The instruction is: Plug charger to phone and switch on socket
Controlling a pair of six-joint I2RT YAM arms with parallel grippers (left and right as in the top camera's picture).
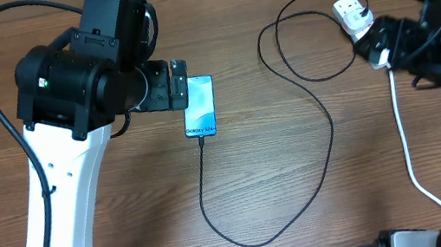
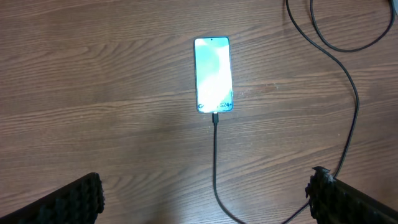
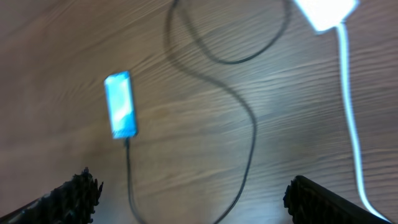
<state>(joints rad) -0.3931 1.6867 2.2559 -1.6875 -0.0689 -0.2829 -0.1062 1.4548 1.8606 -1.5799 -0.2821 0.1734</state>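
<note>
There's the lit blue-teal smartphone (image 1: 200,106) mid-table, thin black charger cable (image 2: 215,155) plugged into its bottom end. The white power strip (image 1: 351,14) sits back right, partly hidden under the right arm (image 1: 426,31). The left gripper (image 2: 205,186) and right gripper (image 3: 191,186) are both spread wide.

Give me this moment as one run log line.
phone: lit, face up | charger: tip at phone port | left gripper: open, empty | right gripper: open, empty | socket: switch unreadable

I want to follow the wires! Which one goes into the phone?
The thin black cable enters the lit blue smartphone; the thick white cord doesn't.
</note>
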